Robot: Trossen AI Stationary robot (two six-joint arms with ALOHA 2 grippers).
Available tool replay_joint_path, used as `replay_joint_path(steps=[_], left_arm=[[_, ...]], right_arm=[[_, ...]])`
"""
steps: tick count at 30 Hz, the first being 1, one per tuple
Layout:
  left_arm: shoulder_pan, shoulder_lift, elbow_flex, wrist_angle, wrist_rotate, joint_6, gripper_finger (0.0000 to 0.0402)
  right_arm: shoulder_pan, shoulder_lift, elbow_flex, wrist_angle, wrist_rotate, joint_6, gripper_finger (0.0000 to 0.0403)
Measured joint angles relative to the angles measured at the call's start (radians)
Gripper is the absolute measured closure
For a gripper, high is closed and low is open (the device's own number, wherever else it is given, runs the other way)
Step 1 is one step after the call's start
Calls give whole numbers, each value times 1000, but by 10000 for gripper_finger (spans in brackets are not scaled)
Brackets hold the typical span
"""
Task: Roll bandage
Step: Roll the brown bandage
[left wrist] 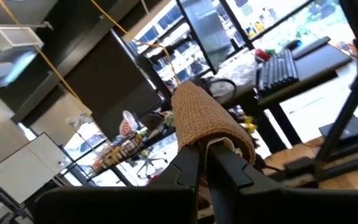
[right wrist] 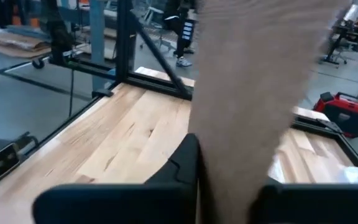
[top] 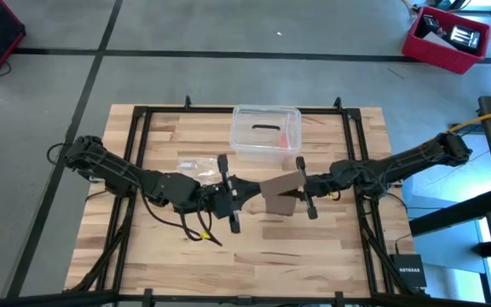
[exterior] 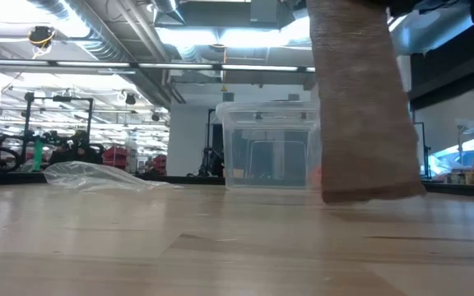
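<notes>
Up over the middle of the table, between my two grippers, is the bandage (top: 281, 193), a brown woven strip held off the wood. From the low camera it hangs almost straight down, bottom edge just above or barely brushing the tabletop, I honestly can't tell which. So its long axis runs vertical there, with the upper part stretched sideways between my hands.

Handling-wise my guess is it's super light, soft and stretchy, floppy as anything, and it'll sag or untwist the moment tension drops. The weave looks grippy, not slick. Nothing fragile about it. Best place to hold is pinching flat across its width near an end, keeping it taut so the turns stack tidy.

My left gripper (top: 229, 198) has its fingers pinched together on one end; in its wrist cam the fabric curls over the fingertips like the start of a roll. My right gripper (top: 304, 187) is clamped on the strip too, with the cloth running up between its fingers and filling the wrist view.

Just behind us sits the clear plastic box (top: 266, 130), and off toward my left side lies a crumpled plastic bag (top: 196, 164). Both are well apart from the bandage.
</notes>
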Motion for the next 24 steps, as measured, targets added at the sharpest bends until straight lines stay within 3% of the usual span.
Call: replay_joint_path(steps=[12,21,24], left_arm=[[40,-32,0,3,-105,149,394],[99,-28,-2,-47,-106,179,394],[110,-8,-2,-64,-106,184,394]], right_arm=[[277,1,9,31,239,-117,399],[438,4,181,-60,339,-200,399],[469,18,258,-159,424,-255,400]])
